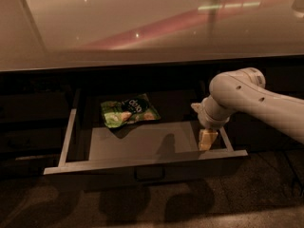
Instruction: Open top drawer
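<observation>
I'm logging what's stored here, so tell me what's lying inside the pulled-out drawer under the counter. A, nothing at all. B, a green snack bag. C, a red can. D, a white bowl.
B: a green snack bag lies toward the back left of the open top drawer, while the gripper hangs inside the drawer at its front right corner.
</observation>
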Controlling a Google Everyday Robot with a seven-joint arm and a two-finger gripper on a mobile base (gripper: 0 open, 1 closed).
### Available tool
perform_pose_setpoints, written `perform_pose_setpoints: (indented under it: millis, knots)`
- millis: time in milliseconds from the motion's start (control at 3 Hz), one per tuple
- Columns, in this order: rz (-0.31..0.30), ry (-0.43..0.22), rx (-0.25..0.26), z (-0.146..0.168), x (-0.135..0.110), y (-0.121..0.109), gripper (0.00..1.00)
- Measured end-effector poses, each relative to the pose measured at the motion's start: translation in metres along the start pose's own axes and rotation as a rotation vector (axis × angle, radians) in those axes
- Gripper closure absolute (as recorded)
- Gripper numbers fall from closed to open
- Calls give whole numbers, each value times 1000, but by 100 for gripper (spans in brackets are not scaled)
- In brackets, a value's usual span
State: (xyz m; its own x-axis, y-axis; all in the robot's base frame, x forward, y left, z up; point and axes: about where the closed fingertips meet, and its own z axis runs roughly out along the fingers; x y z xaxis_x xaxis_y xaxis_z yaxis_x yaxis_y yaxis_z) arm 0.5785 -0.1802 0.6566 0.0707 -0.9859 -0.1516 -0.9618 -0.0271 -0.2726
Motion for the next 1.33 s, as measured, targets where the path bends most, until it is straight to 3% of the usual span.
perform_pose_setpoints:
  millis: [333,667,1000,1333]
  knots:
    - [-52,19,39,-8,10,36,0]
    - [-54,20,40,-8,11,37,0]
    - [-70,28,24,1,22,79,0]
    - [-74,43,20,7,32,105,0]
